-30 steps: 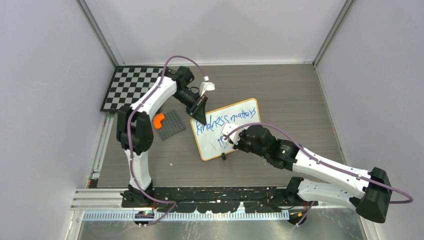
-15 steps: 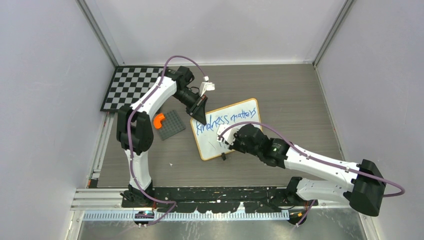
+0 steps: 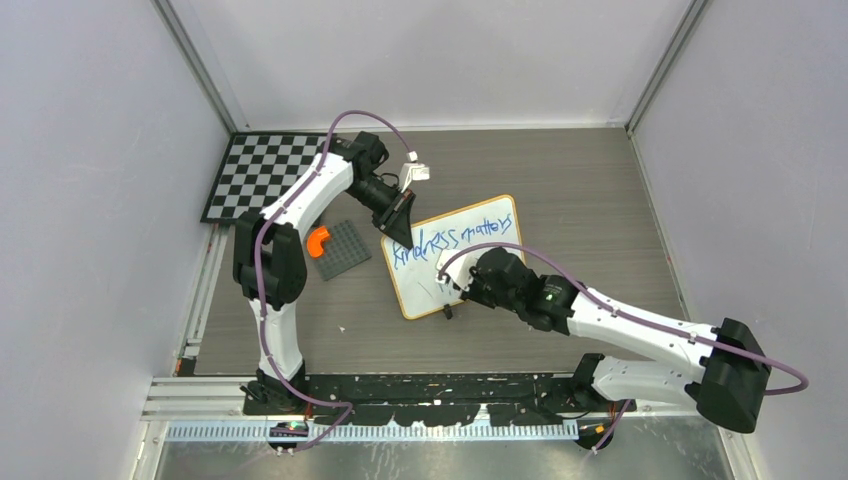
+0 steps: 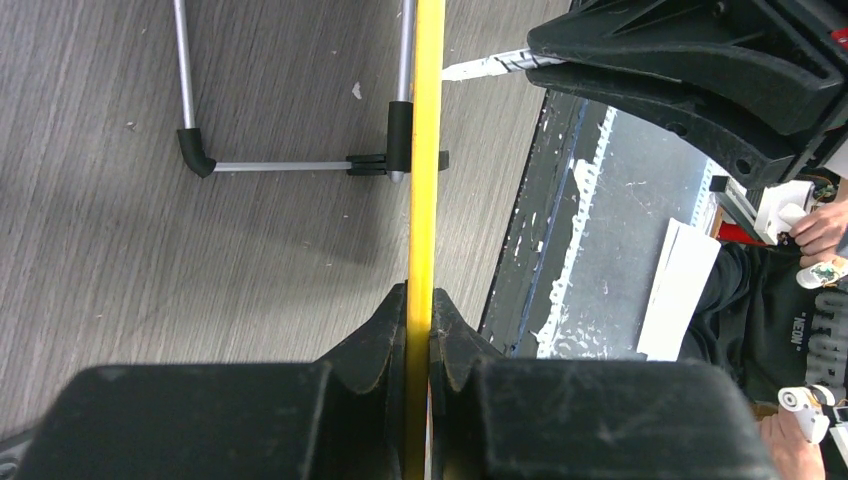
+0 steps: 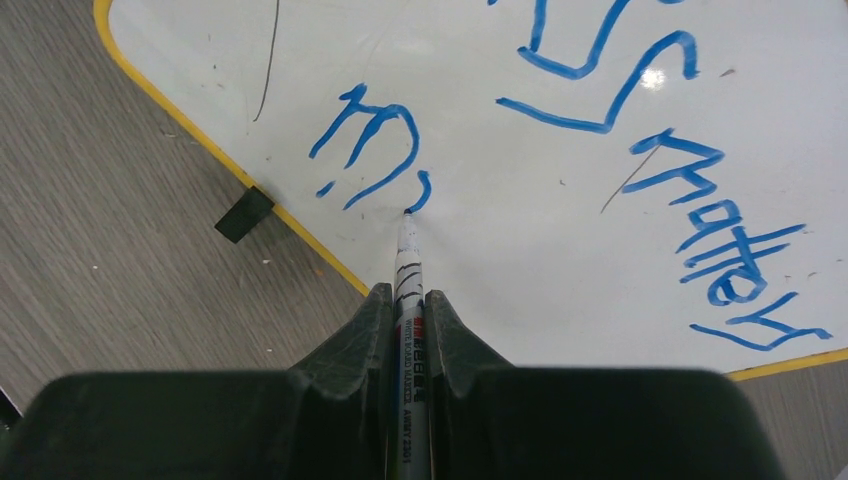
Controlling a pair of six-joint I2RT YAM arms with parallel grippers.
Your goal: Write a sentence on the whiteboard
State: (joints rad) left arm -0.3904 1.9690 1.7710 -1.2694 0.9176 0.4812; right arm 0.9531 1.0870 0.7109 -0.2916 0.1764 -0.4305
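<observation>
The right end effector (image 5: 405,300), clamped on a thin white marker pen (image 5: 409,245), has moved slightly downward. The pen's tip touches the small white, orange-framed whiteboard (image 5: 560,190) just past a blue "m", so the blue handwritten sentence (image 3: 455,238) is probably mid-word. Farther off, the left end effector (image 4: 420,305) pinches the board's frame, steadying it on the grey wood-grain counter (image 3: 580,200).

Grey wood-grain tabletop (image 3: 580,170), boxed by plain pale walls (image 3: 90,200) on three sides. Aluminium posts (image 3: 200,70) in far corners. Checkerboard (image 3: 250,185) (black and white) flat at far left. Silver rail (image 3: 190,400) along near edge. Soft, even light.
</observation>
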